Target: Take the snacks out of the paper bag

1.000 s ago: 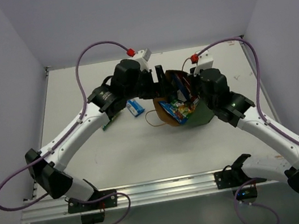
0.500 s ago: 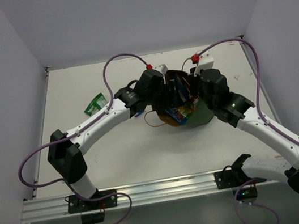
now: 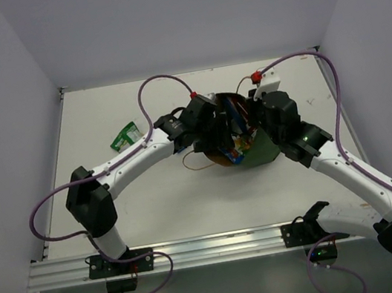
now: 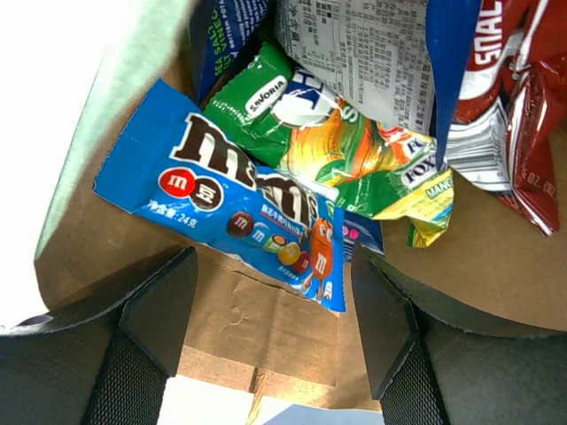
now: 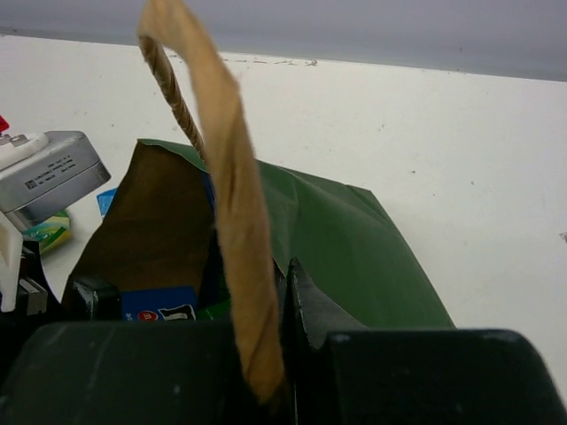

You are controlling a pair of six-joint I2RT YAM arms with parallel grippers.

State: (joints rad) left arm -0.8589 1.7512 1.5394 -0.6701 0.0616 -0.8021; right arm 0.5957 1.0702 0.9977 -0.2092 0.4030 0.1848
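The dark green paper bag [image 3: 261,152] lies at the table's middle, its brown mouth facing left. My left gripper [image 4: 270,332] is open and empty inside the mouth, over the brown paper floor. Just ahead of it lie the snacks: a blue chocolate packet [image 4: 221,212], a green packet [image 4: 266,97], a yellow-green one [image 4: 394,168] and a red one [image 4: 509,106]. My right gripper [image 5: 288,305] is shut on the bag's tan handle [image 5: 226,195] and green rim [image 5: 354,248], holding the mouth up. One green snack packet [image 3: 124,136] lies on the table to the left.
The bag's other handle loop [image 3: 194,158] lies on the table in front of the mouth. The left wrist's silver camera housing [image 5: 49,173] shows beside the bag. Grey walls close in the table on three sides.
My left arm has swung round and its gripper has gone down into the bag's mouth. The green packet now lies uncovered at the left. The blue-white packet seen by the arm is now mostly hidden.
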